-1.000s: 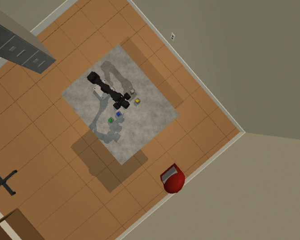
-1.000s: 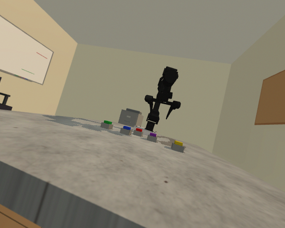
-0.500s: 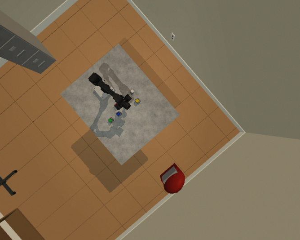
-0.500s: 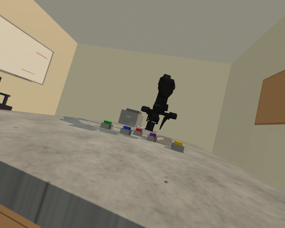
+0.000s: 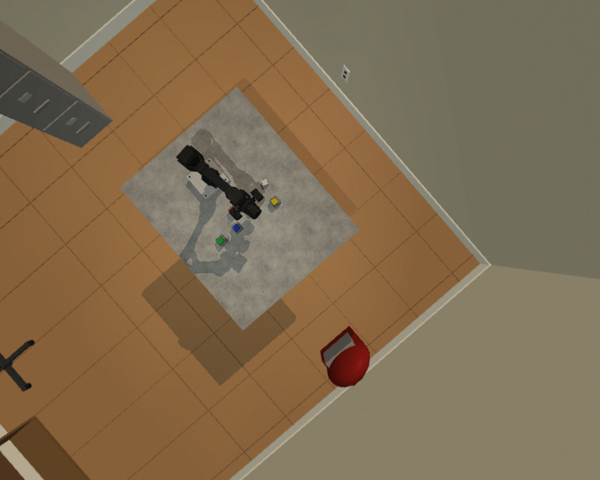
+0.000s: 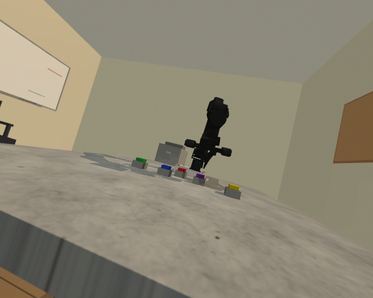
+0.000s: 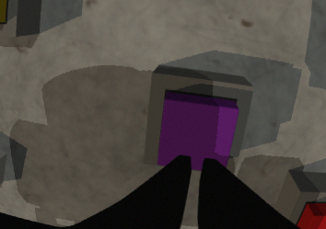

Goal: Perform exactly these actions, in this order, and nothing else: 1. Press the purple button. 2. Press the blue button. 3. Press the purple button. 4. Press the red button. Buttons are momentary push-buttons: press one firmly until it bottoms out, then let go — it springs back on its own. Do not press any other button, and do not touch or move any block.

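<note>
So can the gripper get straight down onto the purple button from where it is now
Probably yes. The gripper, fingers shut and holding nothing, hangs just above the purple button, and nothing shows between them; the red button sits off to the side.

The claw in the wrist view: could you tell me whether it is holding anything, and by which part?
Nothing is held. The claw is shut on nothing, its tips above the purple button.
</note>
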You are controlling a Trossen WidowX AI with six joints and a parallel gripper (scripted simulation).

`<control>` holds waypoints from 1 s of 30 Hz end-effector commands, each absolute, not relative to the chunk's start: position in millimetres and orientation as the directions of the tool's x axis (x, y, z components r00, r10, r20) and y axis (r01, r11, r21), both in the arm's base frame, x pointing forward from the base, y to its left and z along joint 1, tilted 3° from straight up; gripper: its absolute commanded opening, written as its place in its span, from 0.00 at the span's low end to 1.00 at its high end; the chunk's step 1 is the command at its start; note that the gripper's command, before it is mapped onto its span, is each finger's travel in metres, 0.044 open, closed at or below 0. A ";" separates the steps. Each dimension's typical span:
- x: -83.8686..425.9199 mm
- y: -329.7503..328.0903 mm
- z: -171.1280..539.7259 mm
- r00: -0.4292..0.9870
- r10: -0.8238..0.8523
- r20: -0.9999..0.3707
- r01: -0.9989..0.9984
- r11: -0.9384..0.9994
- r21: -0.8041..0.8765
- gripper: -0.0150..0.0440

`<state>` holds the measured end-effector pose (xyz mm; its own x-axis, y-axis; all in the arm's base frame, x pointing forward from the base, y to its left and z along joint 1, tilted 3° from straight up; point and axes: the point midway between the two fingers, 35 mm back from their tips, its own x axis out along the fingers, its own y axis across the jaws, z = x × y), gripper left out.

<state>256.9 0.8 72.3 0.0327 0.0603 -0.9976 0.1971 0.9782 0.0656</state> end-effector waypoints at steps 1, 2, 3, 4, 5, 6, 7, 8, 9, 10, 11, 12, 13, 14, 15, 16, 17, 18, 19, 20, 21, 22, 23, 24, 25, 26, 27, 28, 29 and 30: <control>257.2 0.3 69.6 0.033 0.056 -0.998 0.202 0.977 0.061 0.29; 257.4 0.4 67.9 0.033 0.056 -0.998 0.202 0.977 0.061 0.29; 257.5 0.5 66.3 0.033 0.056 -0.998 0.202 0.977 0.061 0.29; 257.6 0.6 64.7 0.033 0.056 -0.998 0.202 0.977 0.061 0.29; 257.7 0.7 63.0 0.033 0.056 -0.998 0.202 0.977 0.061 0.29; 257.8 0.8 61.4 0.033 0.056 -0.998 0.202 0.977 0.061 0.29; 257.9 0.9 59.8 0.033 0.056 -0.998 0.202 0.977 0.061 0.29; 258.0 1.0 58.1 0.033 0.056 -0.998 0.202 0.977 0.061 0.29; 258.1 1.1 56.5 0.033 0.056 -0.998 0.202 0.977 0.061 0.29; 258.1 1.2 54.9 0.033 0.056 -0.998 0.202 0.977 0.061 0.29; 258.2 1.2 53.3 0.033 0.056 -0.998 0.202 0.977 0.061 0.29; 258.2 1.3 51.6 0.033 0.056 -0.998 0.202 0.977 0.061 0.29; 258.2 1.4 50.0 0.033 0.056 -0.998 0.202 0.977 0.061 0.29; 258.2 1.5 48.4 0.033 0.056 -0.998 0.202 0.977 0.061 0.29; 258.2 1.6 46.8 0.033 0.056 -0.998 0.202 0.977 0.061 0.29; 258.2 1.7 45.2 0.032 0.056 -0.998 0.202 0.977 0.061 0.29; 258.2 1.8 43.6 0.032 0.056 -0.998 0.202 0.977 0.061 0.29; 258.1 1.9 42.0 0.032 0.056 -0.998 0.202 0.977 0.061 0.29; 258.1 2.0 40.4 0.032 0.056 -0.998 0.202 0.977 0.061 0.29; 258.0 2.1 39.1 0.032 0.056 -0.998 0.202 0.977 0.061 0.29; 258.0 2.1 38.3 0.032 0.056 -0.998 0.202 0.977 0.061 0.29; 258.0 2.1 38.1 0.032 0.056 -0.998 0.202 0.977 0.061 0.29; 258.0 2.1 38.1 0.032 0.056 -0.998 0.202 0.977 0.061 0.29; 258.0 2.1 38.1 0.032 0.056 -0.998 0.202 0.977 0.061 0.29; 258.0 2.1 38.1 0.032 0.056 -0.998 0.202 0.977 0.061 0.29; 258.0 2.1 38.1 0.032 0.056 -0.998 0.202 0.977 0.061 0.29; 258.0 2.1 38.1 0.032 0.056 -0.998 0.202 0.977 0.061 0.29; 258.0 2.1 38.1 0.032 0.056 -0.998 0.202 0.977 0.061 0.29; 258.0 2.1 38.1 0.032 0.056 -0.998 0.202 0.977 0.061 0.29; 258.0 2.1 38.1 0.032 0.056 -0.998 0.202 0.977 0.061 0.29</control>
<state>258.7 2.7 39.2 0.0358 0.0603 -0.9975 0.1968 0.9782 0.0662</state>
